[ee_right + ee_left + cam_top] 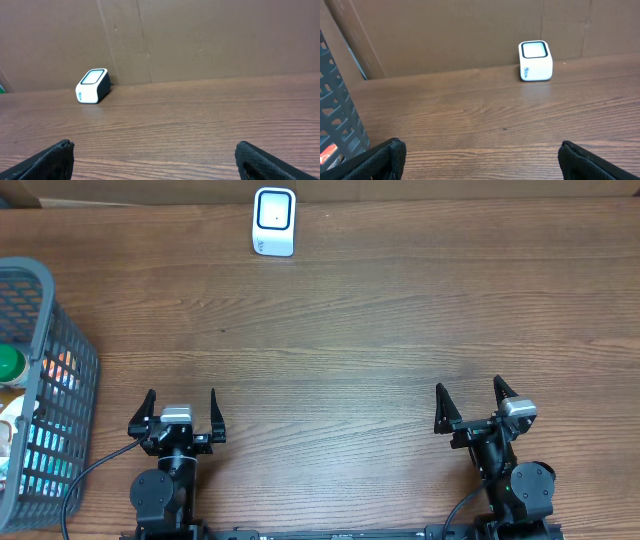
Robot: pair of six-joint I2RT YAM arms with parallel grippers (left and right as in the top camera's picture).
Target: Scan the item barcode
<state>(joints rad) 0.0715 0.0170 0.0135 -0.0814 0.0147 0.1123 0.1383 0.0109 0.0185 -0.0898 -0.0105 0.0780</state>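
Left gripper sits at the near edge, jaws spread wide and holding nothing. Across from it the right gripper is just as open and just as empty. The black fingers look matte and softly padded in the wrist view. Out from there it's bare surface, a brown wood grain with a dull finish. At the far left stands the basket, a grey plastic lattice with a rounded corner. That's where the items are, jumbled together under a green cap; which one is meant for scanning cannot be told. The scanner waits well apart at the far edge, a small white block with rounded corners and a dark-rimmed, glassy window. It sits close against plain creased cardboard. Trouble could start at the basket: a finger could catch in the lattice and drag the whole thing. With the pile this crowded, the jaws could also pinch two packets or the wrong one. Anything glossy may slide out on the long carry. The cable trails right beside the basket and could snag the left arm. At the far end the scanner looks light enough to be nudged aside, and a barcode turned away from its window simply won't read.
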